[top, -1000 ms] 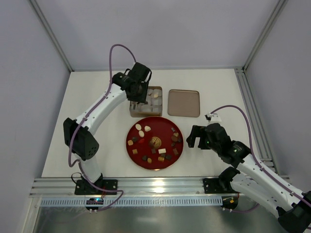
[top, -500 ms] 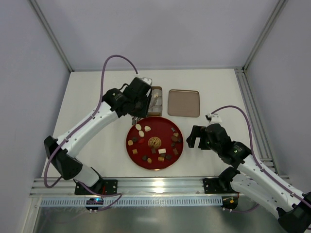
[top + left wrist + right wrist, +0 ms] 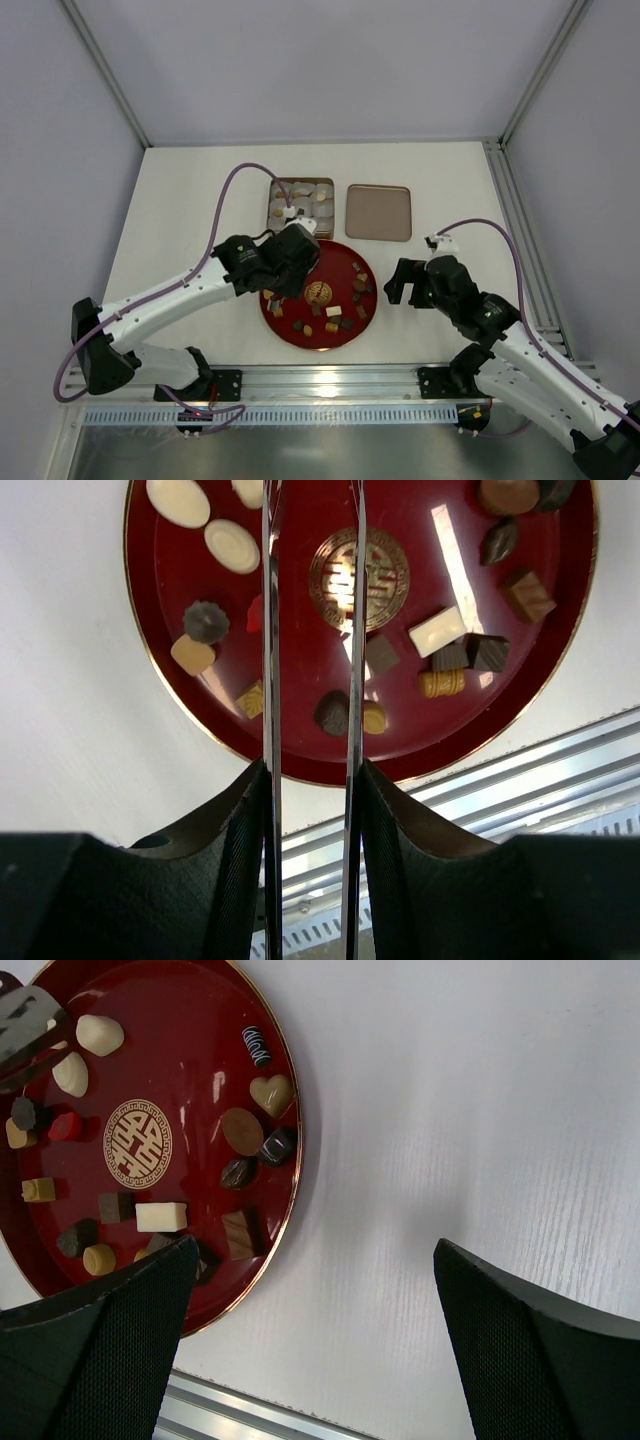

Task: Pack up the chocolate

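The chocolate [image 3: 333,311] lies scattered on a round red plate [image 3: 336,268]: dark, tan and cream pieces [image 3: 231,546] [image 3: 271,1092]. My left gripper [image 3: 292,262] hangs over the plate's left part, shut on a pair of thin metal tongs [image 3: 270,680]. The two blades run side by side with a gap, and nothing shows between them; their tips leave the top of the left wrist view. My right gripper [image 3: 398,282] [image 3: 315,1250] stands wide open and empty over bare table, just right of the plate [image 3: 200,1000].
Behind the plate stands an open metal box [image 3: 270,205] holding white paper cups [image 3: 322,209]. Its brown lid [image 3: 378,212] lies flat to the right. An aluminium rail [image 3: 330,378] runs along the near table edge.
My left arm has swung from above the box toward the near side and now hangs over the plate. The right arm has not moved.
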